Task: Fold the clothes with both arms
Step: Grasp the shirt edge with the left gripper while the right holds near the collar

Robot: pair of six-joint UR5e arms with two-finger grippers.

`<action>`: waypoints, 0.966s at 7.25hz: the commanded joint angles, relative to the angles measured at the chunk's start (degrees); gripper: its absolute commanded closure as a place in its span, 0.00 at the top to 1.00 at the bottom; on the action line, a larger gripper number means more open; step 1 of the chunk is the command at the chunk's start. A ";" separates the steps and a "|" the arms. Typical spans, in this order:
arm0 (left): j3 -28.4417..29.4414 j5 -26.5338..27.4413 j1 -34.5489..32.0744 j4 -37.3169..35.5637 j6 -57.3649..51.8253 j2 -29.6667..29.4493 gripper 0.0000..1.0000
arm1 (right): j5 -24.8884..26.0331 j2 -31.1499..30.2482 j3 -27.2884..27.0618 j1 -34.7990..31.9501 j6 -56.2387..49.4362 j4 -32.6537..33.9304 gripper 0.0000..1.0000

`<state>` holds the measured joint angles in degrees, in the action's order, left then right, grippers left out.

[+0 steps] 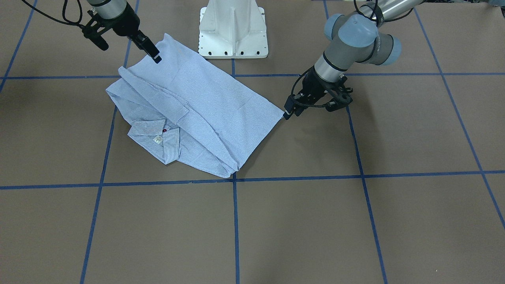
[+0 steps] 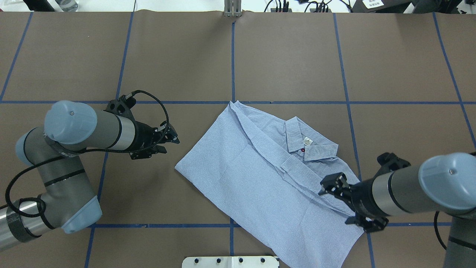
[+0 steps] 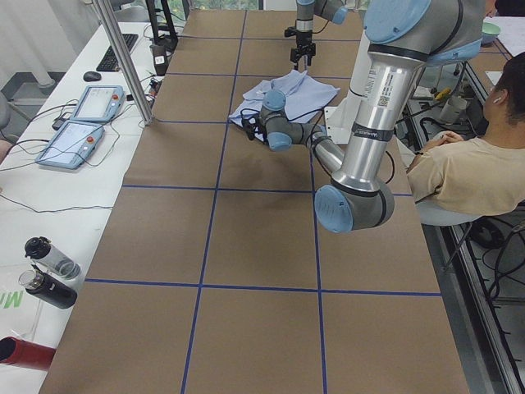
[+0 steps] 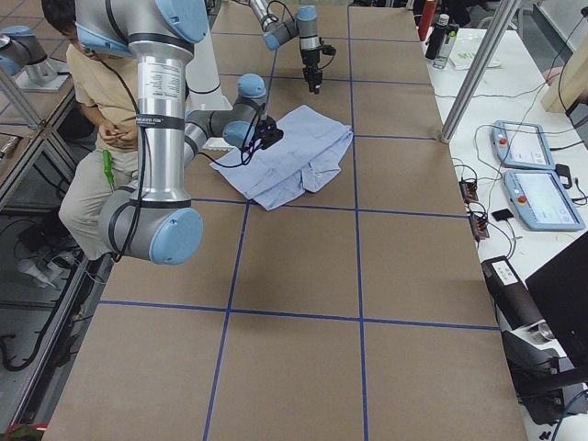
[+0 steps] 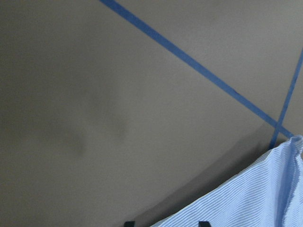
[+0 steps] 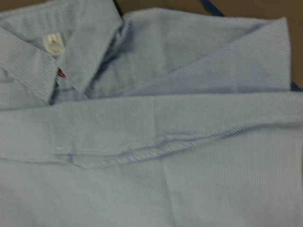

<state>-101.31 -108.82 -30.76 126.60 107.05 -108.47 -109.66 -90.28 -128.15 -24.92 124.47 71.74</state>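
Note:
The striped shirt (image 1: 205, 106) lies folded and flat on the brown table, its collar (image 2: 308, 145) and white neck label (image 6: 53, 43) facing up. My left gripper (image 1: 288, 113) is at the shirt's pointed corner; in the overhead view the left gripper (image 2: 174, 139) is just beside that corner. In the left wrist view its fingertips (image 5: 129, 223) stand apart, with the shirt's edge (image 5: 255, 198) between them. My right gripper (image 2: 327, 186) hovers over the shirt's folded side near the collar. It looks open and holds nothing. No fingers show in the right wrist view.
The white pedestal base (image 1: 232, 31) stands just behind the shirt. Blue tape lines (image 2: 232, 56) grid the table. A seated person (image 3: 467, 164) is at the robot's side. Teach pendants (image 3: 82, 123), a metal pole (image 3: 123, 57) and bottles (image 3: 49, 271) are on the side bench.

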 commanded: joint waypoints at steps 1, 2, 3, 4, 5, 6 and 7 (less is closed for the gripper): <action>0.76 2.47 6.03 -0.13 4.30 -0.42 0.55 | -0.11 5.97 5.10 -6.97 -2.74 0.15 1.00; 0.93 2.48 6.15 -0.13 4.31 -0.51 0.55 | 0.49 6.08 6.15 -7.08 -2.74 0.16 1.00; 1.54 2.56 6.15 -0.13 4.22 -0.60 0.55 | 0.59 6.17 7.12 -7.08 -2.83 0.07 1.00; 2.25 2.56 6.15 -0.13 4.22 -1.39 0.54 | 0.67 6.17 7.47 -7.25 -2.83 0.07 1.00; 2.60 2.65 6.15 -0.13 4.22 -1.74 0.54 | 1.02 6.17 8.43 -7.17 -2.83 -0.02 1.00; 2.87 3.09 6.15 -0.13 4.13 -1.75 0.54 | 1.03 6.17 8.53 -7.16 -2.83 -0.02 1.00; 3.57 3.44 6.15 -0.13 4.13 -1.92 0.53 | 1.03 6.17 8.79 -7.08 -2.83 0.07 1.00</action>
<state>-98.43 -105.80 -24.62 126.47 111.21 -110.19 -108.68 -84.12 -119.72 -32.06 121.64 71.75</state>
